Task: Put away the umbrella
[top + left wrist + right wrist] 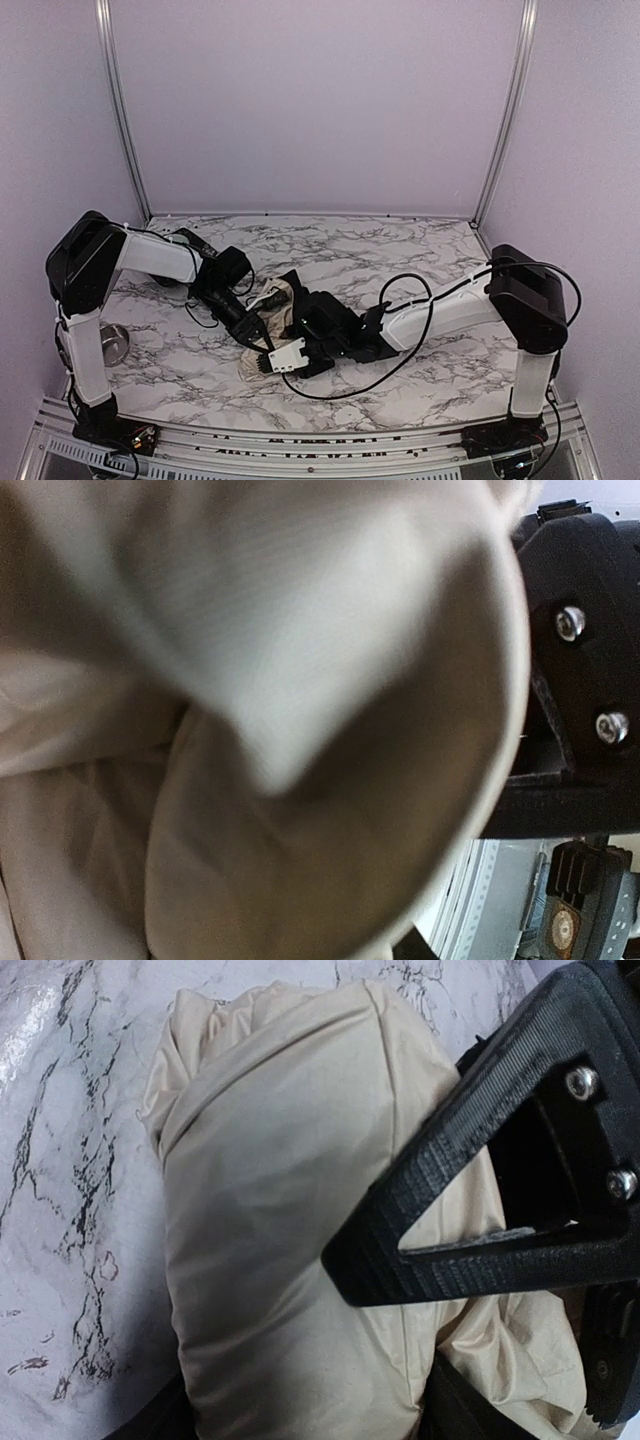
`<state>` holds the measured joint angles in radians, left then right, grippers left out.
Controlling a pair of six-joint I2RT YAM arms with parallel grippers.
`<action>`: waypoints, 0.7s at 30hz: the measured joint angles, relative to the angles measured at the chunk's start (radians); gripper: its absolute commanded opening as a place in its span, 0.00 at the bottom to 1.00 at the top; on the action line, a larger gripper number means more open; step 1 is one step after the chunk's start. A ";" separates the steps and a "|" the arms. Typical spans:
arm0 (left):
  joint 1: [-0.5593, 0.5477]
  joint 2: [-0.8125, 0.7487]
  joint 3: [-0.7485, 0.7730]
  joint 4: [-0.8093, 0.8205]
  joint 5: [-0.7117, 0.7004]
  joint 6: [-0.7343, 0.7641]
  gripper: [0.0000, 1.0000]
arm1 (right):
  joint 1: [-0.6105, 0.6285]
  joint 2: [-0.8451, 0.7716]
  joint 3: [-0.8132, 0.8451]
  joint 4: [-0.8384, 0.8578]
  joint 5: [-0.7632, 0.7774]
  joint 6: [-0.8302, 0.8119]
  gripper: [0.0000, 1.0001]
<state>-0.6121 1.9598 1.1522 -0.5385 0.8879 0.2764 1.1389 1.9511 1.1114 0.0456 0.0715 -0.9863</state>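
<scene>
Cream fabric of the umbrella presses right up to my left wrist lens, blurred and folded. Beneath it spreads the marble table, and the umbrella lies bunched near its middle, between my two arms. My left claw is down on the bundle. One finger shows at the fabric's edge and the other is hidden, so I cannot tell whether it is clamped. My right claw meets the bundle's near end; one finger lies across the cloth, its mate unseen — apart or gripping, I cannot tell. A small steel bowl sits by my left arm.
</scene>
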 measured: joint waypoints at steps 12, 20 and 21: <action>0.007 0.004 0.014 -0.032 0.013 0.010 0.98 | -0.016 0.043 0.093 -0.133 -0.027 0.078 0.22; 0.017 -0.277 -0.103 0.159 -0.202 -0.102 0.99 | -0.025 0.040 0.103 -0.176 -0.056 0.216 0.17; 0.018 -0.340 -0.130 0.202 -0.249 -0.117 0.99 | -0.027 0.037 0.102 -0.182 -0.066 0.239 0.16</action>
<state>-0.5941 1.6203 1.0225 -0.3363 0.6388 0.1596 1.1122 1.9881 1.2137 -0.1368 0.0051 -0.7475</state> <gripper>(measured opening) 0.991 0.331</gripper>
